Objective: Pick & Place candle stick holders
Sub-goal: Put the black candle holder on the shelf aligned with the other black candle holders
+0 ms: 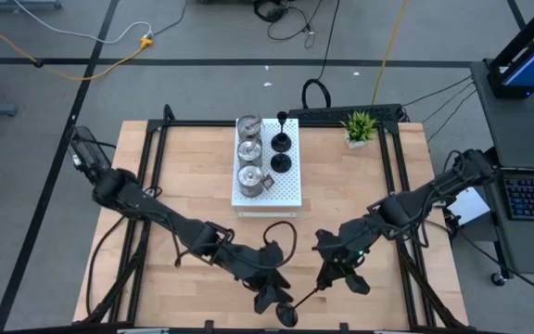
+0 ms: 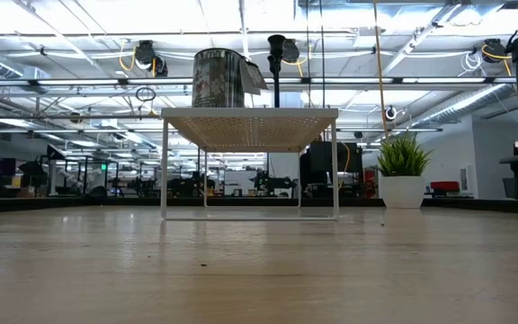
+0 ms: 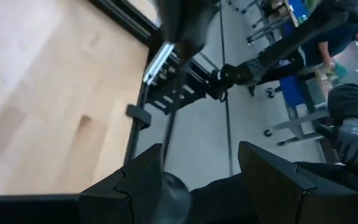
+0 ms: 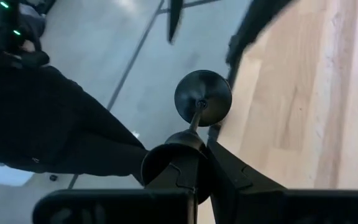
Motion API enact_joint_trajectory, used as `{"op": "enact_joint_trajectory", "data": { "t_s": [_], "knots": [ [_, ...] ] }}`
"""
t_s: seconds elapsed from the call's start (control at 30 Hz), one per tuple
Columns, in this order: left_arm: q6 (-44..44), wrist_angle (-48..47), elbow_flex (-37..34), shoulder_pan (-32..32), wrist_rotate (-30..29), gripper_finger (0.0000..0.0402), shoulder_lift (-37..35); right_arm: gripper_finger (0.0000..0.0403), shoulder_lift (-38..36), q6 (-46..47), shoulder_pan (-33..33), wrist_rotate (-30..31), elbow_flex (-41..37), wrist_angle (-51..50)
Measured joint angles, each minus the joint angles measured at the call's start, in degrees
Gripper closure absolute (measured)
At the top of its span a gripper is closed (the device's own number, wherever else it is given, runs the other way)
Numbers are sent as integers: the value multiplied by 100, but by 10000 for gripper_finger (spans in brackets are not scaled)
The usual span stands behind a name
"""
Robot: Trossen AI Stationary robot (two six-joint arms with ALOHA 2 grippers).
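A black candle holder (image 4: 202, 99) is clamped in the right gripper (image 4: 194, 163); the left gripper (image 3: 201, 180), half-open, is shown around its base.

Three shiny silver holders (image 1: 249, 149): squat round cups, upright, in a line down the left side of the white perforated board (image 1: 286, 193). Two black holders (image 1: 281, 152) beside them on the board's right side, stems upright on round bases. Third black holder (image 1: 302, 299) is held tilted, above the table's (image 1: 193, 176) near side, pinched at its cup end by the right end effector (image 1: 325, 279), round base (image 4: 202, 98) pointing away.
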Motion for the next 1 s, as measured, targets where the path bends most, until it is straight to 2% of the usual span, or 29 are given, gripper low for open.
{"op": "enact_joint_trajectory", "data": {
  "t_s": [0.43, 1.0],
  "knots": [
    [-311, 717, -7, -101, -43, 188, 526, 397, 40, -1, 35, -287, 0, 419],
    [-251, 1224, -9, -79, -350, 188, 713, 397, 39, -365, -71, -310, 0, 518]
  ]
}}
